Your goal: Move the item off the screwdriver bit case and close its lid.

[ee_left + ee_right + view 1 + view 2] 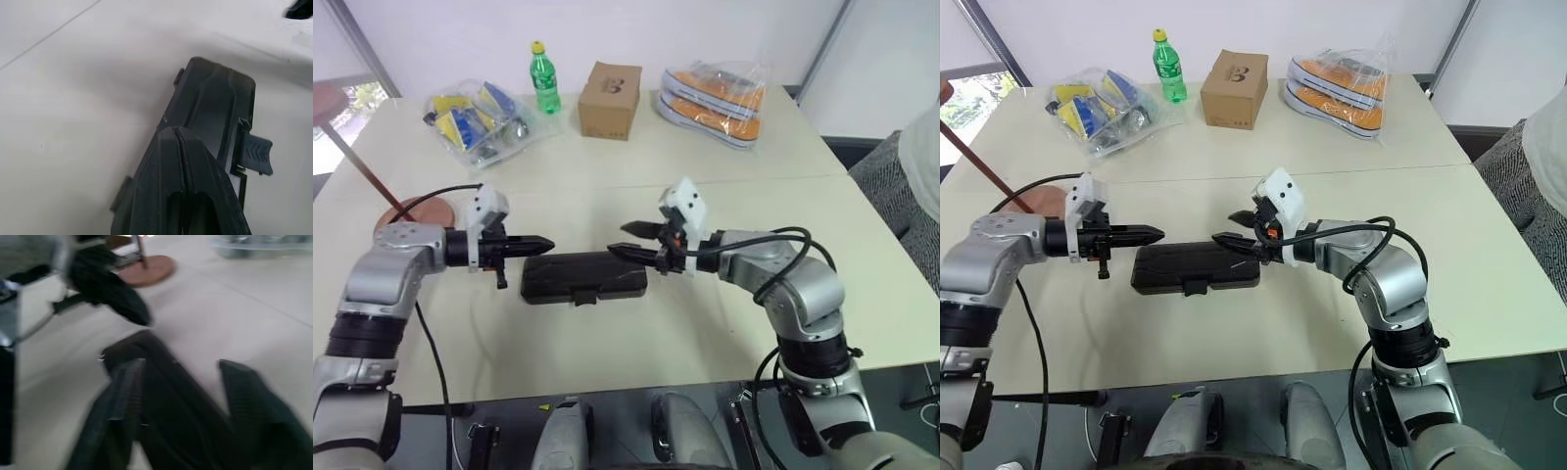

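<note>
On the cream table (pixel 724 196), both arms point inward over the closed case (pixel 583 277): left end effector (pixel 536 243) pinched empty, right end effector (pixel 628 241) parted.

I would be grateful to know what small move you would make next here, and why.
Probably press the front edge down to click the small black latch shut. The flat dark plastic bit case lies with its lid down, and the reddish-brown wooden stand stands on the table beside it. The shut left gripper and part-open right gripper hover at its ends.
</note>
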